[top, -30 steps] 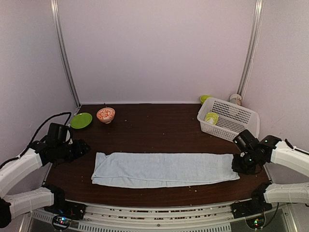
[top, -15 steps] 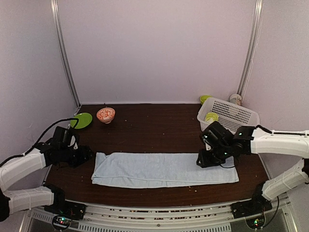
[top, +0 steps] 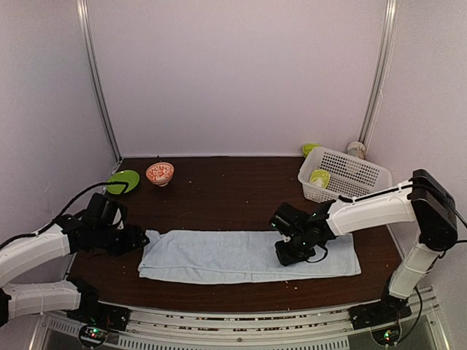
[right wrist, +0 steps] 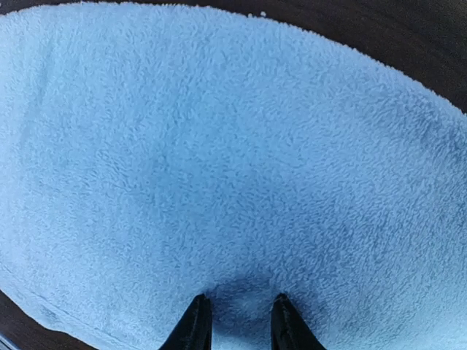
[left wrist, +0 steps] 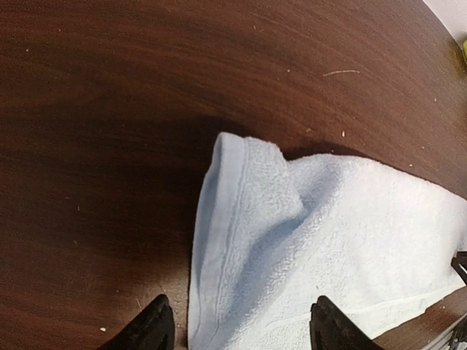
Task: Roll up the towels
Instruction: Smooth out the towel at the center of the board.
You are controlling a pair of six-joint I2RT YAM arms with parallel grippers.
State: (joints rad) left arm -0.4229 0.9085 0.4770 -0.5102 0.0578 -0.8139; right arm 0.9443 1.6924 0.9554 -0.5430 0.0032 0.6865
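A long pale blue towel [top: 219,255] lies flat along the front of the dark table [top: 219,197]. My left gripper [top: 139,240] hovers at its left end. In the left wrist view the towel's hemmed left edge [left wrist: 219,240] runs up between the open gripper's [left wrist: 241,332] two fingertips, with a small fold near the far corner. My right gripper [top: 287,254] is down on the towel's right half. In the right wrist view the towel [right wrist: 233,160] fills the picture, and the gripper [right wrist: 239,313] has its tips a little apart, resting on the pile with nothing pinched.
A white plastic basket [top: 357,171] with a green item [top: 319,177] inside stands at the back right, with a white cup [top: 356,149] behind it. A red-patterned bowl [top: 160,173] and a green plate [top: 122,181] sit at the back left.
My right arm has swung left from the towel's right end to over its right half. The left gripper has slid right to the towel's left edge.
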